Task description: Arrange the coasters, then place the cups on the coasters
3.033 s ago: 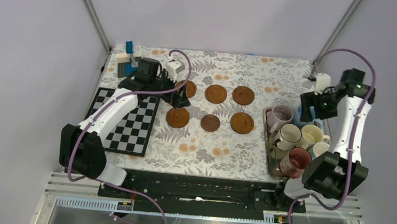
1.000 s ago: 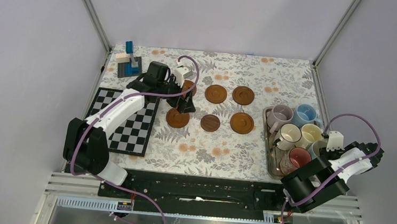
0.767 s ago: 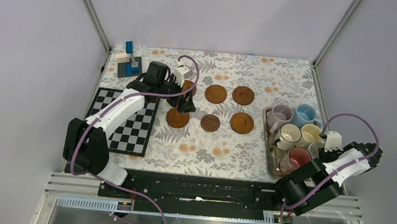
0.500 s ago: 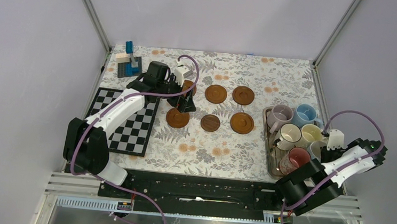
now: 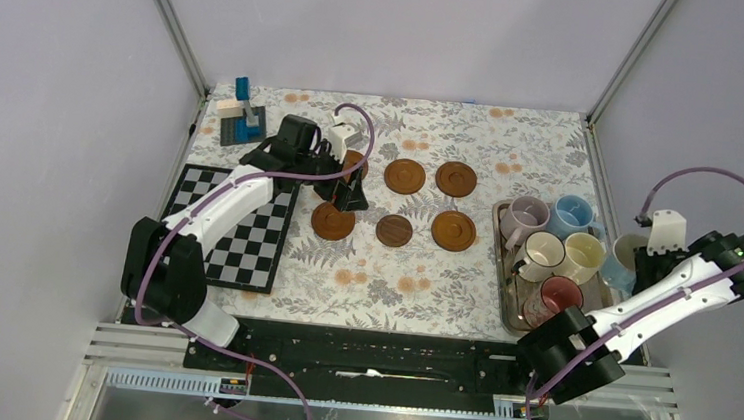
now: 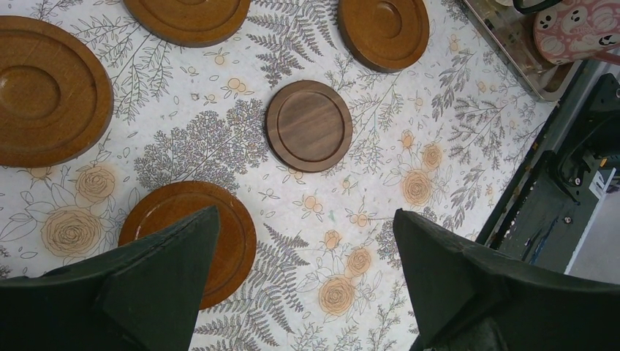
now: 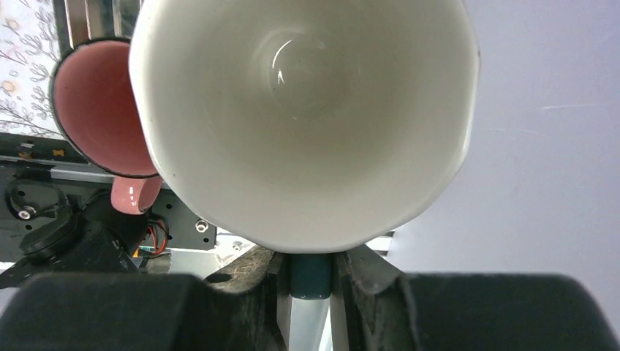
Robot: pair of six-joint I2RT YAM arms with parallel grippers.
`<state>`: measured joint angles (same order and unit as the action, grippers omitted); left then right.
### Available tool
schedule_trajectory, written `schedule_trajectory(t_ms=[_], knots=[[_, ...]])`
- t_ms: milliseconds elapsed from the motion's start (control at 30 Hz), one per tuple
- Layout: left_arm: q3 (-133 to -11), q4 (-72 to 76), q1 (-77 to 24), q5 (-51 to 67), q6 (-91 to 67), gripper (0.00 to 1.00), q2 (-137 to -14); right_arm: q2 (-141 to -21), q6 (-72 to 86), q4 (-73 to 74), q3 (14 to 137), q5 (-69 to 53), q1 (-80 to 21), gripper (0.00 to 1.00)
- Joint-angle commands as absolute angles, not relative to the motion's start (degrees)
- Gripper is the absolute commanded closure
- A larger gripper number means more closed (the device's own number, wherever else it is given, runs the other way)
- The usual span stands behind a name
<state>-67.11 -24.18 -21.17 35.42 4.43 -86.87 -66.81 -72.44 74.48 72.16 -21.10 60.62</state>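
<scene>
Right fingers (image 7: 341, 272), closed on a light blue cup's (image 7: 303, 110) handle, have lifted it off the tray (image 5: 499, 242); left fingers (image 5: 347, 196) hang wide open above six arranged coasters (image 5: 403, 176), all bare.

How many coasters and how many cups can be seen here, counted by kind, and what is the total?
Coasters: 6
Cups in the tray: 5
Cup held by the right pincer: 1
Total: 12
</scene>
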Motion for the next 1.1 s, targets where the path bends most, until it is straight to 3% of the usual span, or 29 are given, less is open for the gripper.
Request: schedule_trajectory(t_ms=[0,167,467,800,1067], knots=[[-70.34,-23.16,-21.45,35.96,3.81,0.01,-87.06,-68.89,-71.89,80.57,83.12,-28.76,60.69,1.00],[-71.47,-23.20,-21.16,34.66,2.75,0.01,-87.37,-74.71,-61.14,78.36,93.10,-28.70,50.15,1.00],[-74.05,-24.41,-14.29,37.71,-1.74,0.01,-86.77,-83.38,-38.20,65.42,101.87,-20.80,22.51,1.00],[-77.53,-30.25,-8.62,32.01,-2.30,0.01,-82.80,-94.49,-23.21,54.84,107.87,-14.08,-6.89,1.00],[-79.52,-34.72,-5.93,27.09,-1.62,0.01,-79.73,-107.25,-14.76,48.76,117.73,-10.26,-21.23,1.00]])
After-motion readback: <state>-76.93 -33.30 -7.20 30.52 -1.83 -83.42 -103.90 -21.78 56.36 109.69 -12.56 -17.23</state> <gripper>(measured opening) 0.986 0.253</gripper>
